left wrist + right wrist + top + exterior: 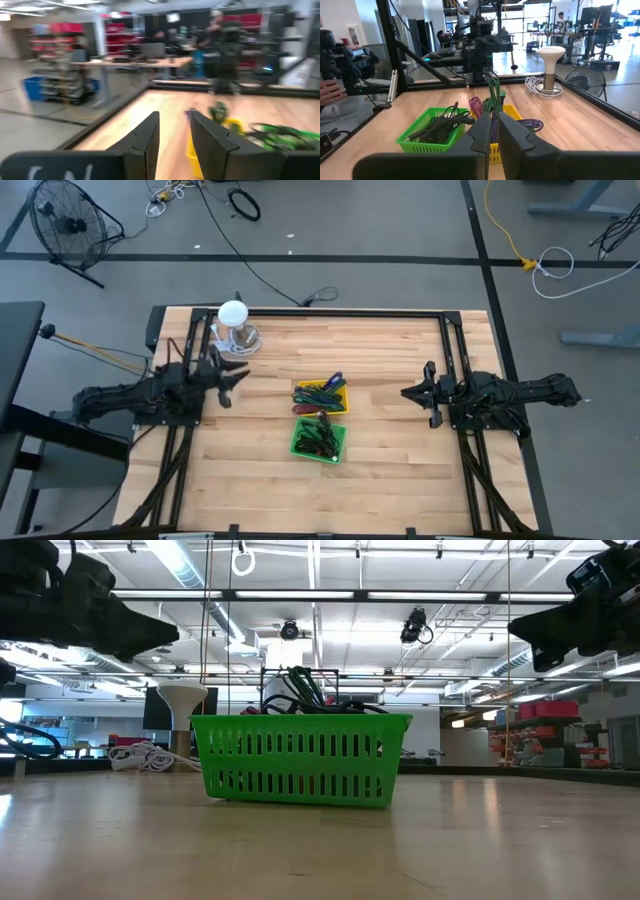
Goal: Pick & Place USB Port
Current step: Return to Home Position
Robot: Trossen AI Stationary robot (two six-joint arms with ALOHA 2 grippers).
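Observation:
Two small baskets sit mid-table. The yellow basket (321,397) (514,113) holds green and purple cables, and the green basket (318,439) (300,760) (427,133) nearer the near edge holds dark cables. No single USB part can be told apart. My left gripper (237,380) (175,135) hovers left of the baskets, above the table, fingers open and empty. My right gripper (406,393) (494,128) hovers to their right, pointing at them, fingers shut with only a thin slit, holding nothing.
A white mushroom-shaped lamp (233,318) (550,60) stands on a coil of white cable near the far left corner. Bare wood lies between each gripper and the baskets. A black frame (300,311) runs along the table's edges. A person's hand (331,90) shows beyond the table.

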